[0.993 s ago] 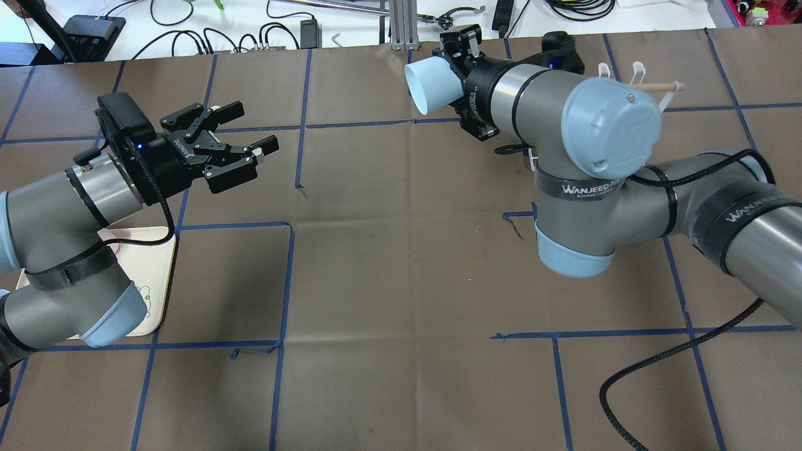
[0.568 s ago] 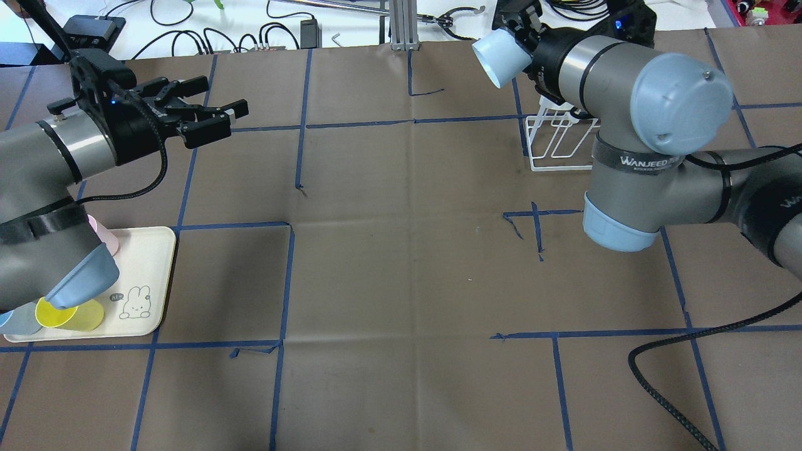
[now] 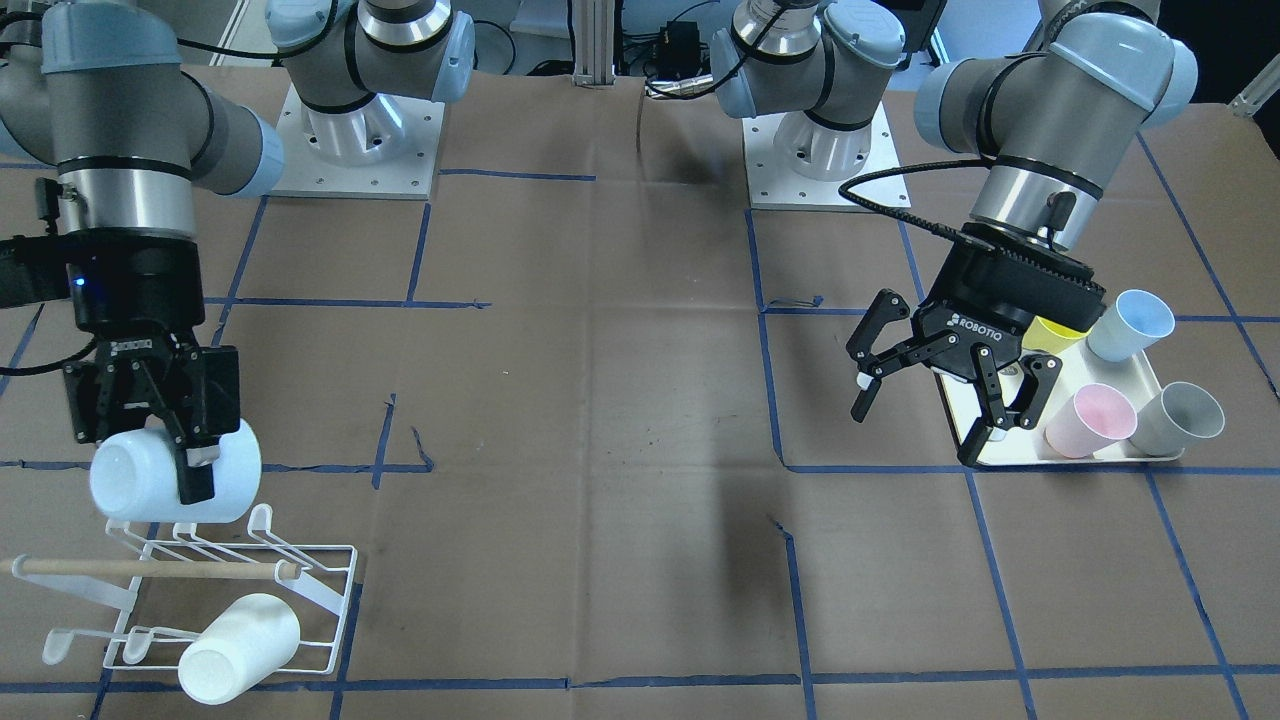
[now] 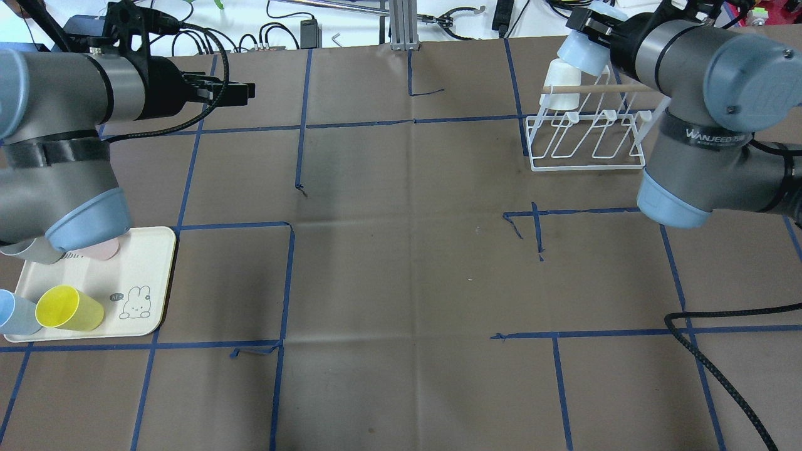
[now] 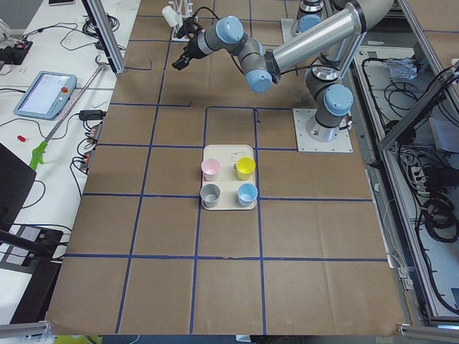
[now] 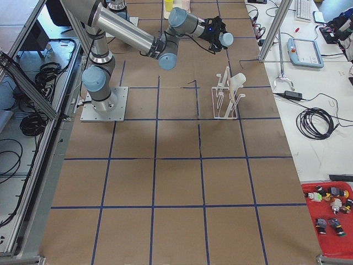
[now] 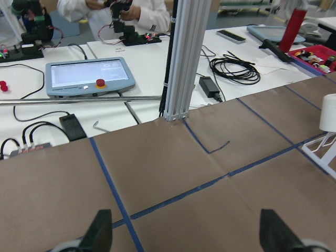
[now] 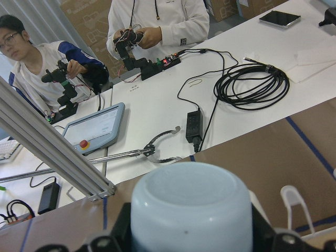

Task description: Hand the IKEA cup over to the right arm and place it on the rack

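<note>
My right gripper [image 3: 150, 455] is shut on a pale blue cup [image 3: 140, 485] and holds it on its side just above the white wire rack [image 3: 335, 560], over the row of prongs nearest the robot. In the overhead view the cup [image 4: 579, 53] hangs at the rack's [image 4: 589, 164] far end, above the wooden dowel [image 4: 601, 89]. The right wrist view shows the cup's base [image 8: 191, 210] between the fingers. My left gripper [image 3: 940, 405] is open and empty, above bare table, beyond the tray [image 3: 1100, 458] toward the table's far edge. In the left wrist view only bare table shows between its fingers.
A white cup [image 3: 240, 648] hangs on the rack's other row of prongs and also shows in the overhead view [image 4: 559, 84]. The tray holds yellow [image 4: 69, 308], blue [image 3: 1130, 325], pink [image 3: 1090, 420] and grey [image 3: 1180, 418] cups. An aluminium post [image 4: 401, 25] and cables lie beyond the table's far edge.
My right arm has carried the cup right and away, from mid-table to above the rack. My left arm has moved away toward the table's far edge, its gripper still open.
</note>
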`<state>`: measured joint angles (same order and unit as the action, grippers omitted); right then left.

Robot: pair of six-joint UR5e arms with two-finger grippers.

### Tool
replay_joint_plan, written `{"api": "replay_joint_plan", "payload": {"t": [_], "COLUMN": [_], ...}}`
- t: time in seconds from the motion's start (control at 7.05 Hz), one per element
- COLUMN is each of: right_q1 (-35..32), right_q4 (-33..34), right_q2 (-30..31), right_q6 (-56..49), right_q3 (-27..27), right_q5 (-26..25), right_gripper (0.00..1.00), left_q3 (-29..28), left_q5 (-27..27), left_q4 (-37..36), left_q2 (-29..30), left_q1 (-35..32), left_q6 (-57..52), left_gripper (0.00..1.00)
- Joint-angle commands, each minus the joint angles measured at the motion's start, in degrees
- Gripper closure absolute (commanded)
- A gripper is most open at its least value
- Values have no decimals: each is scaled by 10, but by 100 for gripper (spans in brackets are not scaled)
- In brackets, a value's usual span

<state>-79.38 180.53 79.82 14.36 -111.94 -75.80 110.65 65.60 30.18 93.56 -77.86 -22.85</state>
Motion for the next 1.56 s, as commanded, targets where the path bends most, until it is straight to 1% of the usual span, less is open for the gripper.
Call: {"api": "replay_joint_plan", "payload": {"t": [0.0,0.14,0.28,0.43,0.57,0.71,0.85,0.99,1.14,1.42], "right_q1": [38,53,82,106,112,112,110,108,104,91], "right_q4": [4,49,73,74,85,124,149,154,180,209], "right_q2": [-52,-82,-102,-125,-162,-191,-200,-204,-208,-213], "right_q6": [-138,-178,-207,-233,-247,-248,-247,-245,-240,-238], "right_q3": [49,58,64,86,116,124,118,115,113,90], "right_q5": [-4,-4,-3,-2,-3,-4,-5,-6,-6,-7], "right_gripper": [86,89,89,89,89,89,89,89,89,89], "left_q3": [-59,-67,-80,-107,-132,-153,-163,-163,-163,-163], "left_q5": [100,147,220,273,277,273,269,229,226,225], "left_q4": [161,200,261,360,422,495,535,551,552,551], "left_q2": [1,1,0,-1,-14,-27,-42,-50,-51,-50], "left_q1": [-19,-29,-54,-78,-89,-90,-85,-77,-72,-74], "left_q6": [32,33,40,66,89,101,101,102,109,155], "left_gripper": [1,1,1,1,1,1,1,1,1,1]}}
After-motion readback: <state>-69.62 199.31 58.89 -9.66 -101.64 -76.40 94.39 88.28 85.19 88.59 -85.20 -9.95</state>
